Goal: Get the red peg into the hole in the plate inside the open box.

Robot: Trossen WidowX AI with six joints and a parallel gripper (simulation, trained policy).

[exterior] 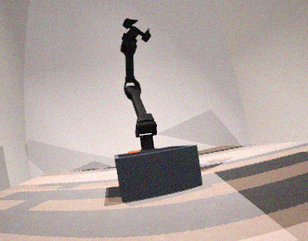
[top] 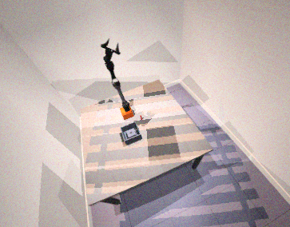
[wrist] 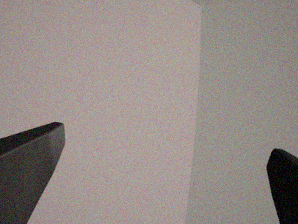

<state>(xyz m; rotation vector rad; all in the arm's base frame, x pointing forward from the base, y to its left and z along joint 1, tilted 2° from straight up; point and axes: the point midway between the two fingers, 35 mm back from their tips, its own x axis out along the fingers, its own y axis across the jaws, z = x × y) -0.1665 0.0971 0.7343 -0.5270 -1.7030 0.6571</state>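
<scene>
tabletop [top: 113,173] [exterior: 74,221]: striped shade | walls [top: 241,52] [exterior: 265,85] [wrist: 115,75]: pale | floor [top: 169,200]: purplish
</scene>
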